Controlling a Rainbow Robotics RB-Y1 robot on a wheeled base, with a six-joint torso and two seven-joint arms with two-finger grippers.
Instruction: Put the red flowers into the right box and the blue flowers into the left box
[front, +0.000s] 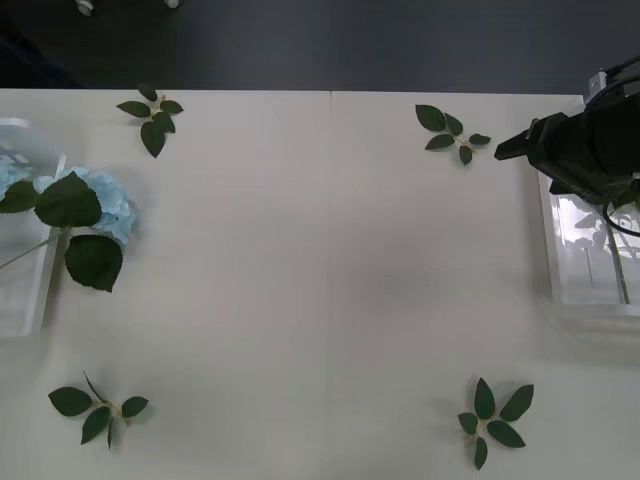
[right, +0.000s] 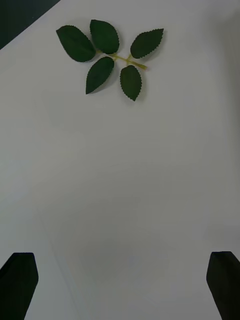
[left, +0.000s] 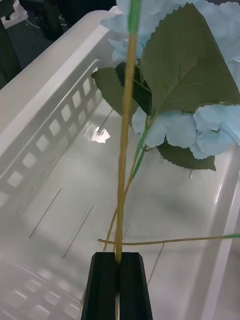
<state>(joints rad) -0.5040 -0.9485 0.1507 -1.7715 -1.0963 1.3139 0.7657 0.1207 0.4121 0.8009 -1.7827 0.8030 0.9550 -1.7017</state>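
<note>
A pale blue flower cluster (front: 105, 205) with broad green leaves hangs over the inner rim of the left box (front: 25, 300) at the table's left edge. In the left wrist view, my left gripper (left: 119, 256) is shut on a long stem (left: 125, 150) of the blue flowers (left: 215, 130), well above the floor of the left box (left: 55, 100). More stems lie in that box. My right arm (front: 580, 150) hovers at the far right over the right box (front: 585, 270), where a green stem with leaves shows; the red flowers' blooms are hidden. The right gripper (right: 120, 270) is open over bare table.
Loose green leaf sprigs lie on the white table: back left (front: 153, 115), back right (front: 450, 132), front left (front: 95, 408) and front right (front: 493, 420). In the right wrist view one sprig (right: 112, 57) lies ahead of the open fingers. The table's far edge meets a dark floor.
</note>
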